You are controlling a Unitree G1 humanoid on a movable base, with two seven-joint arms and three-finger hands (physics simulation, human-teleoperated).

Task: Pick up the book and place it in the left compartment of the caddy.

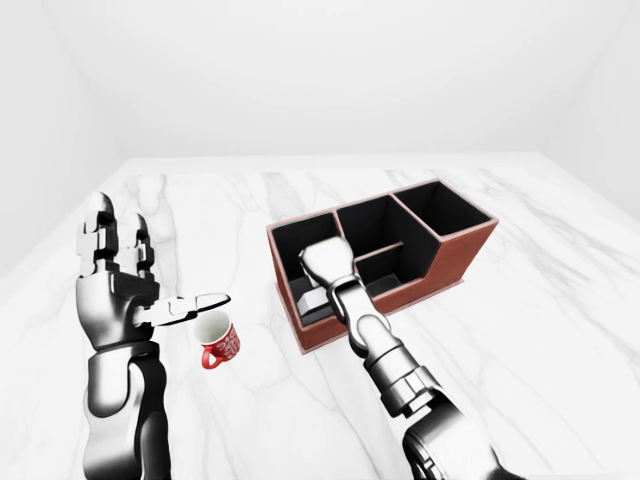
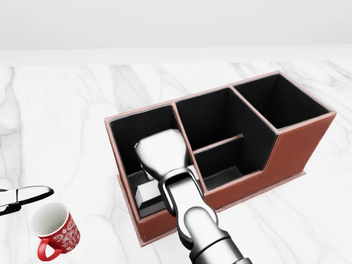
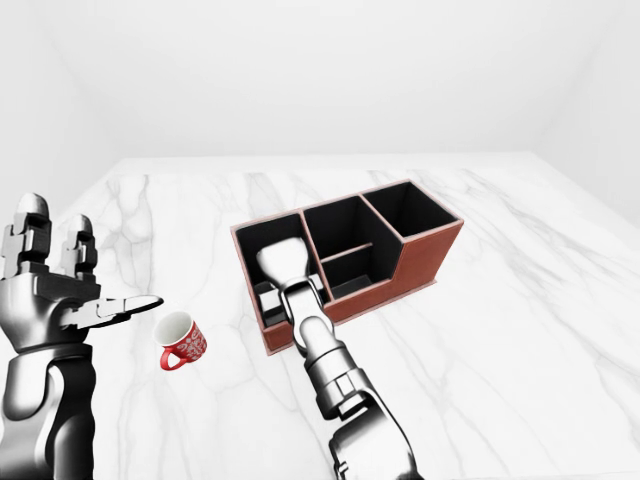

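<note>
1. Right hand is down inside the left compartment of the caddy, back of the hand facing the head camera. Fingers are hidden under it, so can't tell whether they are spread or pinched on anything.
2. Pale block just below-left of the hand, in the compartment, is likely the book. Touching or merely beside the fingers: unclear.
3. Left hand is raised well left of the caddy, fingers spread, thumb out, holding nothing.
4. Red mug with white pattern stands on the marble table, apart from the caddy, near the left thumb tip.
5. Step judged: lower the book into the left compartment. Once it is down, spread the fingers fully, then lift straight up clear of the divider and the low wall, so the book isn't dragged out.
6. Hard to see: book's full outline, its cover, whether it lies flat or leans. Right forearm is cut off at the bottom edge of the head view.
</note>
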